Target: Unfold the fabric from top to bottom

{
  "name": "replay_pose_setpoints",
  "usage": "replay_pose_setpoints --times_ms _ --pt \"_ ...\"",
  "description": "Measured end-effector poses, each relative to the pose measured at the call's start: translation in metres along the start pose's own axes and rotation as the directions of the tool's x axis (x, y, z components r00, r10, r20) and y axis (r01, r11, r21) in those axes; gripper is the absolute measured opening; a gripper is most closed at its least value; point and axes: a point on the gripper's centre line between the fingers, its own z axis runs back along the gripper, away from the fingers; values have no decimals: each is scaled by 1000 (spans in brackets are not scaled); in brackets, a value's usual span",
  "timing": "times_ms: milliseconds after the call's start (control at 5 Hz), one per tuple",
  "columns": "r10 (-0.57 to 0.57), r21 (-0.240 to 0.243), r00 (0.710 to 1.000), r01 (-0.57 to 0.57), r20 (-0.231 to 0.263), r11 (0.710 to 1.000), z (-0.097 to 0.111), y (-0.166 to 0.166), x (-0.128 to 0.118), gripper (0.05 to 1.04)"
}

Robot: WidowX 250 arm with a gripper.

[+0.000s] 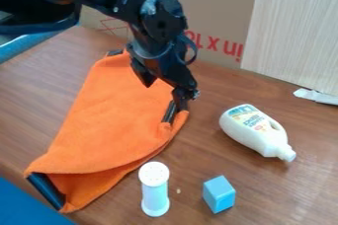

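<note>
the orange fabric (109, 120) stretches from beneath the tool (164, 96) toward the lower left; the tool hangs released, fingers apart.

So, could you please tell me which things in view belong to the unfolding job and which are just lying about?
Part of the job:
orange fabric, still partly folded
black gripper, at the fabric

Just lying about:
white bottle, on its side
white-topped container, upright
light-blue block
white scrap, right edge
</note>
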Motion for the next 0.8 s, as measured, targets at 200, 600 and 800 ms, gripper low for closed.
replay_pose_setpoints --times_ms 200,600,800 --pt "2 20 1000 -1 -23 1000 -12 -2 -7 1000" --pt "-1 38 999 3 -41 999 -23 -1 -17 1000" --pt "-7 32 999 9 -40 999 -25 -3 -20 948"
